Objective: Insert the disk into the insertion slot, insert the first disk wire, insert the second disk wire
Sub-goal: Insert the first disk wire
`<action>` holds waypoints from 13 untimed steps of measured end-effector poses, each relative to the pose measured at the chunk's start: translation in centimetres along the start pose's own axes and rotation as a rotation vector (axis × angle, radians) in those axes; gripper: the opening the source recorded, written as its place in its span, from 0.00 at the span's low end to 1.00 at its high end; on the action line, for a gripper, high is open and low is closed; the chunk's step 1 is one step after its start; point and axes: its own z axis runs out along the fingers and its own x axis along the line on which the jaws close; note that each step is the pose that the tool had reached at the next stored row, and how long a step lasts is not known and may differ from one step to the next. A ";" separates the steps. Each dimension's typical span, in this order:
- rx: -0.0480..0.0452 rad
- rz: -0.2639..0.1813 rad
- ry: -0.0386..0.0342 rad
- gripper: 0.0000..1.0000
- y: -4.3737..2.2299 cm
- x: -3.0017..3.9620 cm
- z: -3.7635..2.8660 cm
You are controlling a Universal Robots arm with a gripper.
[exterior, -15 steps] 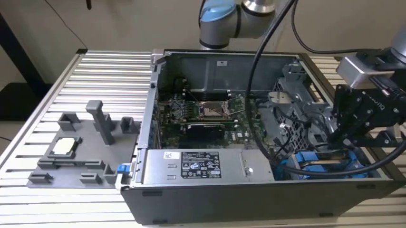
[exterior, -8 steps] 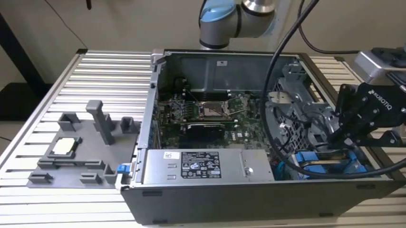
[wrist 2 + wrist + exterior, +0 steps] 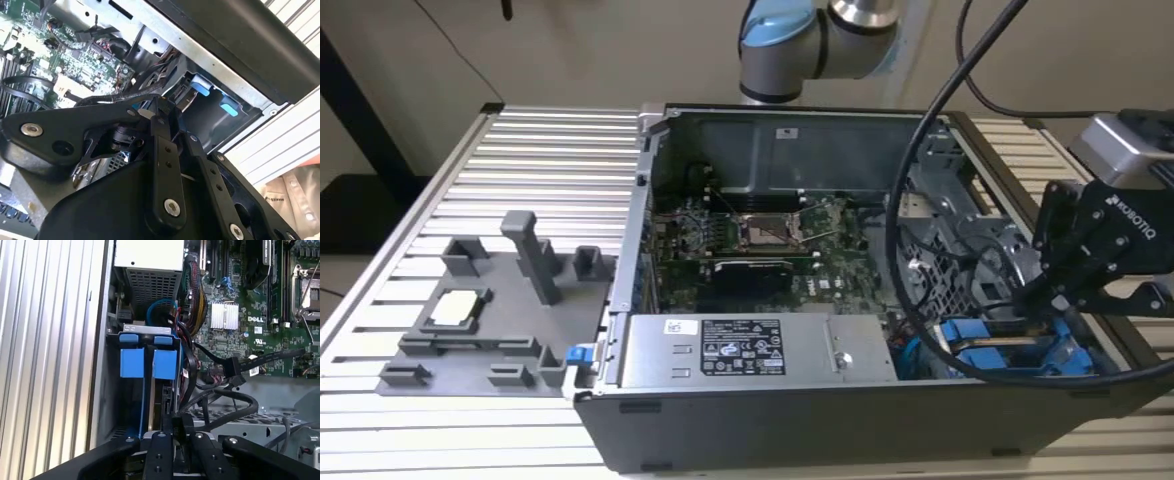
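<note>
- Your gripper (image 3: 174, 424) stood low inside the open computer case (image 3: 761, 430), at the drive cage on the exterior view's right.
- In both wrist views its fingertips (image 3: 165, 120) were drawn close together. Whether something thin was pinched between them, I could not tell.
- The disk (image 3: 134, 362), which you know by its blue carrier, sat inside the insertion slot (image 3: 119, 405). The gripper's tip was just beside the end of the disk that is away from the blue tabs.
- A second blue carrier (image 3: 163, 340) showed just beyond the first one. Please do not mix the two.
- From this I judged that the first step was already done and that the work was at the wires.
- A loose black connector (image 3: 234, 374) lay over the motherboard (image 3: 260, 305), apart from the disk. As far as I could see, it was plugged into nothing. It was possibly one of the disk wires, but this is only my guess.
- A bundle of black cables (image 3: 220, 400) crowded the space near the gripper.
- In my judgement, any further move here called for a slow and straight approach. The connector had to meet the end of the disk squarely, and the cables had to be kept from catching on the gripper.
</note>
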 end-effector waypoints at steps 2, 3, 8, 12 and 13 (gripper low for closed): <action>-0.0010 0.000 -0.0033 0.19 -0.33 0.18 -0.03; -0.0039 0.000 -0.0036 0.19 -0.38 0.26 -0.04; -0.0040 0.000 -0.0041 0.19 -0.39 0.29 -0.02; -0.0039 0.001 -0.0048 0.19 -0.40 0.46 0.05; -0.0038 0.001 -0.0067 0.19 -0.41 0.54 0.10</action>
